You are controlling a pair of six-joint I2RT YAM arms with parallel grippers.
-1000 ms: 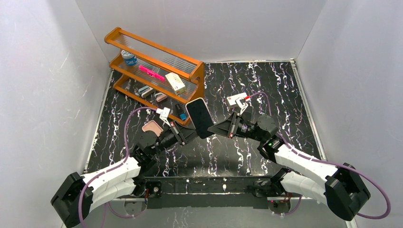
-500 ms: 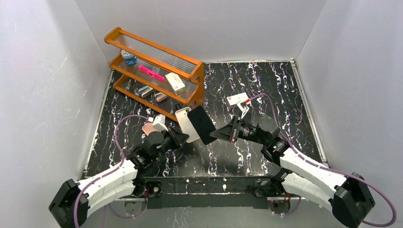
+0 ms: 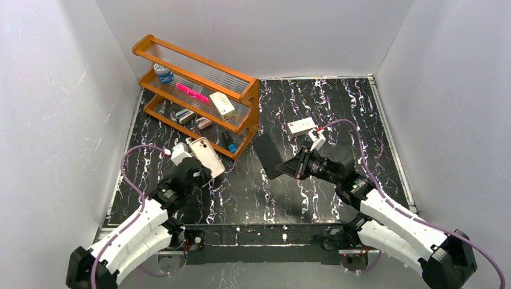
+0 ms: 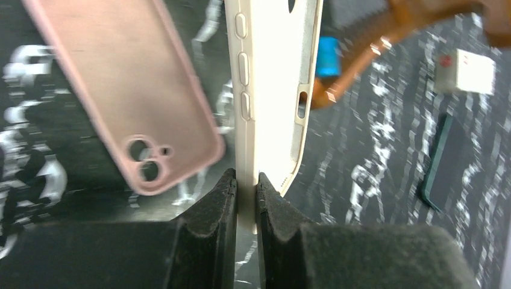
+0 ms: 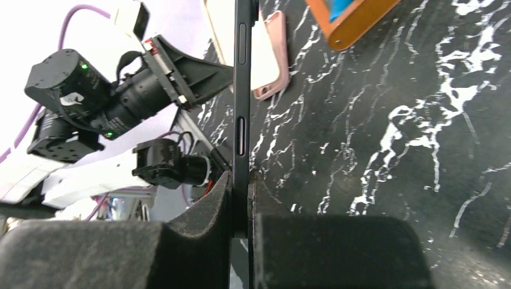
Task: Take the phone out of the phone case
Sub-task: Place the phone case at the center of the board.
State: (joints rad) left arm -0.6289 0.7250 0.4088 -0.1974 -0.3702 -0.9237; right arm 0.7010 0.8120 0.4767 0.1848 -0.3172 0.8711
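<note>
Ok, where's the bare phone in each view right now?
Top external: phone, centre, just right of the rack.
Left wrist: dark slab, far right.
Right wrist: edge-on, centre, between the right fingers.
Shared landmark: orange rack.

Dark phone (image 3: 266,156) bare, aloft on a slant, well apart from empty cream case (image 3: 206,158).

Matt phone case (image 4: 274,90) (smooth plastic)
</note>
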